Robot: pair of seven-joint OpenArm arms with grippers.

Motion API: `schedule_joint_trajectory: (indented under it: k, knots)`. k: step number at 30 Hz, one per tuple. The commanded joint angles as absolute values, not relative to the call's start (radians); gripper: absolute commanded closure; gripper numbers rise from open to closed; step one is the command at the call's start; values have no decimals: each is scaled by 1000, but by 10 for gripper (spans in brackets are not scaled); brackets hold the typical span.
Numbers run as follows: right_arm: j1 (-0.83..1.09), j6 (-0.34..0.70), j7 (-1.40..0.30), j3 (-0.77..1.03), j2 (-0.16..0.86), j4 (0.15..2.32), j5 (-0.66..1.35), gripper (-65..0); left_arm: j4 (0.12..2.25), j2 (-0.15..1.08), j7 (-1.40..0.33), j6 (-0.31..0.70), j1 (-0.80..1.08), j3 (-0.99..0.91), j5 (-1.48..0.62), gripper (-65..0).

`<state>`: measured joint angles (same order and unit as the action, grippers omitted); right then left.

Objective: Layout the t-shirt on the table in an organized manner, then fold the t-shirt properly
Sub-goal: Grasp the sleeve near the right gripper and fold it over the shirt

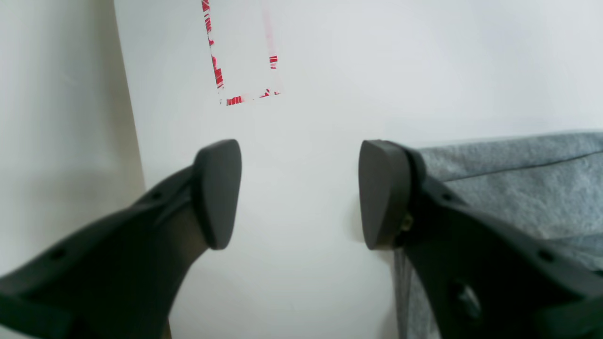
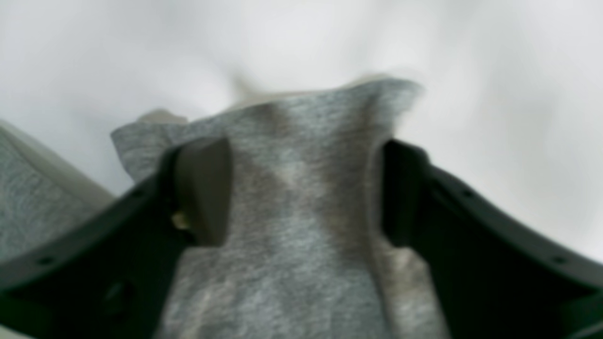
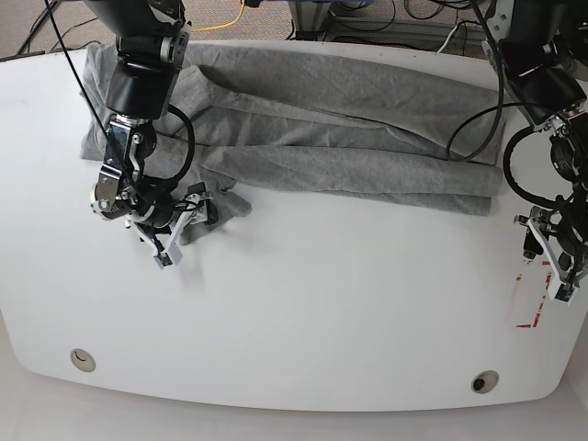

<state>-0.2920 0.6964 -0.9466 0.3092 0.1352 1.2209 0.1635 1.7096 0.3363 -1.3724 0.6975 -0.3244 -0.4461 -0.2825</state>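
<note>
While the table (image 3: 303, 312) is crossed along its far half by the bunched t-shirt (image 3: 349, 138), a loose corner sits between the right gripper's (image 2: 301, 193) spread jaws; closing crookedly could lose it. The left gripper (image 1: 299, 193) is held spread over bare tabletop. No lettering is readable.

T-shirt (image 3: 349, 138) spread across the far half of the desk (image 3: 331, 312), one corner trailing toward the near left, right gripper (image 3: 179, 230) over that corner, left gripper (image 3: 556, 266) near the desk's right edge, beside the marking (image 3: 533, 294)
</note>
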Motion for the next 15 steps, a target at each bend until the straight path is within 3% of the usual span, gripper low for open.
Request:
schedule_joint_trajectory:
  k: [1, 6, 15]
  knots:
    - [-312, 698, -946, 309, 128, 1233, 173, -268, 1727, 352, -1359, 698, -348, -449, -286, -372]
    - [-317, 698, -947, 308, 122, 1234, 171, -2, 1725, 352, -1357, 698, -346, -449, -286, -372]
    - [-314, 698, -1086, 308, 108, 1402, 177, 0, 1722, 352, -1357, 698, -344, -449, -286, -372]
